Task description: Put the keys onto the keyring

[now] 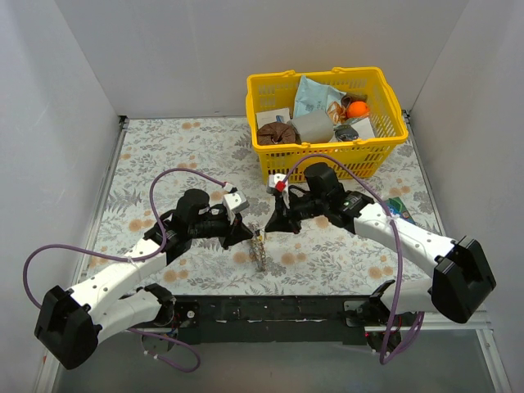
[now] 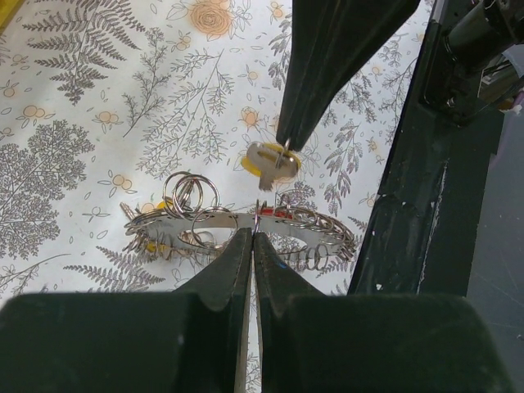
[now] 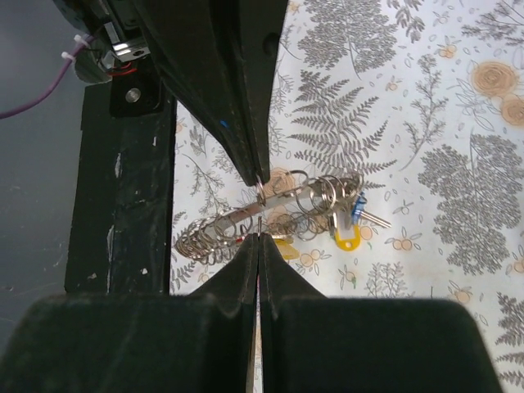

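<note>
Floral tablecloth [image 1: 164,147] beneath keyring [image 3: 286,201] (keys [image 3: 347,238] alongside)

We record: bench [image 1: 164,155] white with grey ferns and orange blossoms; keyring [image 3: 233,219] shiny silver; keys [image 3: 345,239] headed yellow, blue and red; basket [image 1: 327,160] bright yellow.

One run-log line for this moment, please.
stage: threading key | left gripper: shut on keyring | right gripper: shut on yellow-headed key | other keys: hanging on keyring
</note>
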